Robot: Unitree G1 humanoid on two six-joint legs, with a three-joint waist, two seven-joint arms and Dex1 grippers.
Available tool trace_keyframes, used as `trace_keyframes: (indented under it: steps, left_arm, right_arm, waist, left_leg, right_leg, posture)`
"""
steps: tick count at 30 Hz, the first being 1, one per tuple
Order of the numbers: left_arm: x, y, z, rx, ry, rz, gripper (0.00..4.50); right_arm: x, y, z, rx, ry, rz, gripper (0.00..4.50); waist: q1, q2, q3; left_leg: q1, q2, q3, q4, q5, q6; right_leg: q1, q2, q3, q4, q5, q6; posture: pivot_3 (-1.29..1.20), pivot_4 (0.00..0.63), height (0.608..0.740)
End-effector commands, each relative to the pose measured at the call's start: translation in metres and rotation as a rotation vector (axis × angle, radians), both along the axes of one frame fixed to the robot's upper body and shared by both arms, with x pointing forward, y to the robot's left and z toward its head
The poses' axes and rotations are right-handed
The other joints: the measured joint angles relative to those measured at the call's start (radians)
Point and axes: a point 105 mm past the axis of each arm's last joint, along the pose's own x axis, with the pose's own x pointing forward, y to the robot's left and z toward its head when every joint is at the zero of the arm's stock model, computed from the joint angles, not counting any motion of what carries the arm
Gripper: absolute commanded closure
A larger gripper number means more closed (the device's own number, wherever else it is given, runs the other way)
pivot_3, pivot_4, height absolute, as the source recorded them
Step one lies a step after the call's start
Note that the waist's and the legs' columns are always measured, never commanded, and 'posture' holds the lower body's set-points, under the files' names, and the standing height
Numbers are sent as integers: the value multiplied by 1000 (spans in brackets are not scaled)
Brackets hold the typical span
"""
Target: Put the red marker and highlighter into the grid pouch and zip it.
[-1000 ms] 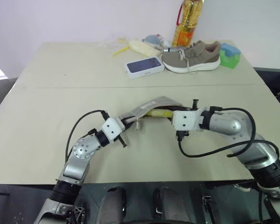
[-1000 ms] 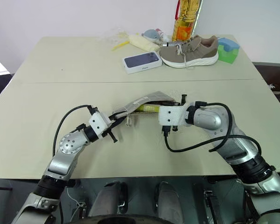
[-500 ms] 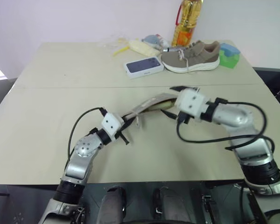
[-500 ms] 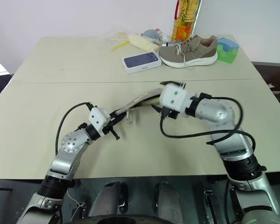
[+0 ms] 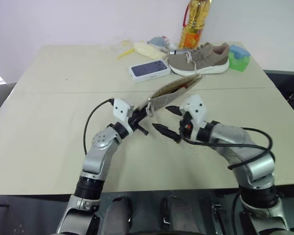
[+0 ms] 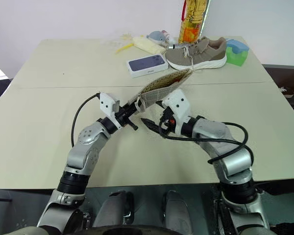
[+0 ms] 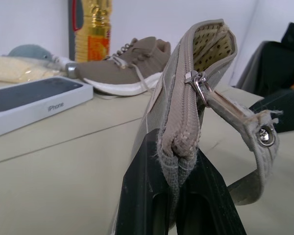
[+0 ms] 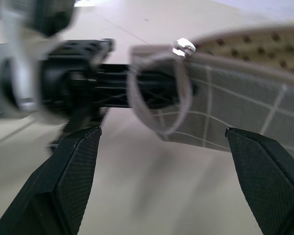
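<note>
Grid pouch (image 7: 186, 98): grey fabric, white grid lines outside, dotted beige lining. Box (image 7: 34, 100): white, dark blue top. Shoe (image 5: 200, 58): taupe, white sole. Bottle (image 5: 194, 24): yellow, red trim. Table (image 5: 54, 107): pale beige.

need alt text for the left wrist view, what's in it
The left claw is shut on the zipper-edge corner of the grid pouch, holding it upright above the table, its far end still unzipped and a strap loop hanging off it. Behind stand a white phone box, a shoe and an oil bottle.
</note>
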Motion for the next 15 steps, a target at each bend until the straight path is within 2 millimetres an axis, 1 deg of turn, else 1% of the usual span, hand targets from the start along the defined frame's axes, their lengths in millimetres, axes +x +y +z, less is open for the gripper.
trace_keyframes:
  steps: [1, 2, 5, 9, 10, 11, 12, 15]
  left_arm:
    - [-1, 3, 17, -36, -46, 2, 4500]
    - [-1, 4, 16, -34, -44, 2, 4500]
    - [-2, 4, 15, -31, -39, 2, 4500]
    - [-3, 5, 14, -30, -38, 6, 4500]
    - [-3, 6, 14, -31, -38, 10, 4500]
    - [-3, 6, 14, -31, -38, 14, 4500]
    - [-2, 7, 14, -31, -37, 17, 4500]
    - [-2, 9, 12, -24, -36, 27, 4500]
  right_arm:
    - [7, 11, 9, 22, -50, -17, 300]
    - [9, 15, 10, 31, -53, -16, 300]
    - [12, 25, 14, 45, -63, -2, 1099]
    - [12, 31, 19, 73, -70, 6, 3162]
    - [11, 33, 19, 79, -70, 14, 3571]
    - [10, 34, 20, 83, -70, 22, 4101]
    - [9, 34, 21, 86, -71, 29, 4468]
    - [7, 29, 21, 77, -71, 32, 4468]
  waist:
    - [1, 0, 0]
    - [2, 0, 0]
    - [2, 0, 0]
    - [3, 0, 0]
    - [3, 0, 0]
    - [3, 0, 0]
    - [2, 0, 0]
    - [2, 0, 0]
  left_leg:
    - [0, 0, 0, 0, 0, 0]
    - [0, 0, 0, 0, 0, 0]
    - [0, 0, 0, 0, 0, 0]
    - [0, 0, 0, 0, 0, 0]
    - [0, 0, 0, 0, 0, 0]
    - [0, 0, 0, 0, 0, 0]
    - [0, 0, 0, 0, 0, 0]
    - [0, 0, 0, 0, 0, 0]
  right_leg:
    - [0, 0, 0, 0, 0, 0]
    - [0, 0, 0, 0, 0, 0]
    - [0, 0, 0, 0, 0, 0]
    - [0, 0, 0, 0, 0, 0]
    - [0, 0, 0, 0, 0, 0]
    - [0, 0, 0, 0, 0, 0]
    - [0, 0, 0, 0, 0, 0]
    - [0, 0, 0, 0, 0, 0]
  posture:
    - [0, 150, 724]
    - [0, 150, 724]
    - [0, 150, 724]
    - [0, 150, 724]
    - [0, 150, 724]
    - [0, 150, 724]
    - [0, 150, 724]
    - [0, 150, 724]
